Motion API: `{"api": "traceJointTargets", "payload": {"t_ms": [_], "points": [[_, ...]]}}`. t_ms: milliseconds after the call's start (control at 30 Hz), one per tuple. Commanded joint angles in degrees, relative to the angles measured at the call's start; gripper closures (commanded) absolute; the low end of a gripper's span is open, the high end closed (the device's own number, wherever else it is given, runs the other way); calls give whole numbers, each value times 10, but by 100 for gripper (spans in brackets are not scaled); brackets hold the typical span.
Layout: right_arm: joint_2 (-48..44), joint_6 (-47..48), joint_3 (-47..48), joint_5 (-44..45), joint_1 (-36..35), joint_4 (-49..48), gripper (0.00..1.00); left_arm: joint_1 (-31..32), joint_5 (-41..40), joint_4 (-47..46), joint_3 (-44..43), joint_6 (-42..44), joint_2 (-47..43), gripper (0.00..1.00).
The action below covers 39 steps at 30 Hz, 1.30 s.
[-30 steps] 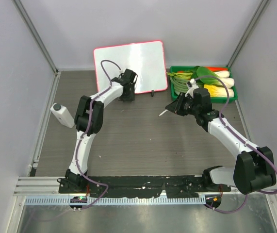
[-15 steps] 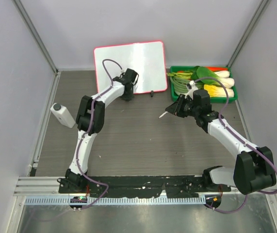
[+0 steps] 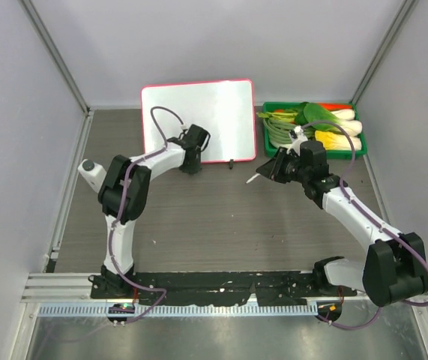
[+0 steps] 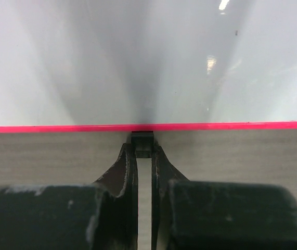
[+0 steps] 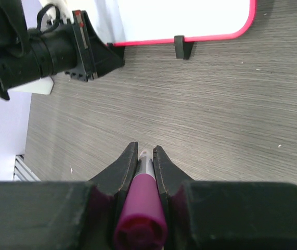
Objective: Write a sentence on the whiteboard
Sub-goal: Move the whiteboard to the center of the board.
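The whiteboard [image 3: 206, 112] stands upright at the back centre, glossy white with a pink-red frame. No sentence shows on it. My left gripper [image 3: 191, 159] is shut on the left black clip [image 4: 143, 139] at the board's bottom edge [image 4: 231, 125]. The second clip [image 3: 231, 163] stands free to the right and also shows in the right wrist view [image 5: 183, 46]. My right gripper [image 3: 267, 171] is shut on a magenta marker pen [image 5: 142, 203], held above the table right of the board's bottom right corner [image 5: 244, 26]. Its white tip [image 3: 252, 178] points left.
A green tray [image 3: 268, 140] of vegetables sits right of the board, just behind my right gripper. A white block with a grey knob [image 3: 88, 168] lies at the left, beside my left arm's elbow. Grey walls close in both sides.
The whiteboard has been turned square and shifted left and nearer by the left gripper. The left arm's elbow swung left toward the white block. The right gripper with the marker barely moved.
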<state>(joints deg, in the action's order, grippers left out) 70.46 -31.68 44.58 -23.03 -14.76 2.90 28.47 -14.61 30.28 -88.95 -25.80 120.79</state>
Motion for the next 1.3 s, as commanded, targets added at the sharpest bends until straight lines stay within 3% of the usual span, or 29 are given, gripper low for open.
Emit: {"api": "traceJointTargets", "payload": {"t_ms": [0, 667, 1267], "points": [[-23, 9, -6, -4, 3, -25, 99, 30, -11, 22, 76, -25, -62, 100], [-27, 10, -3, -20, 2, -25, 99, 121, -50, 22, 302, -119, -262, 100], [-29, 4, -3, -38, 2, -53, 98, 242, -76, 83, 303, -220, -254, 100]]}}
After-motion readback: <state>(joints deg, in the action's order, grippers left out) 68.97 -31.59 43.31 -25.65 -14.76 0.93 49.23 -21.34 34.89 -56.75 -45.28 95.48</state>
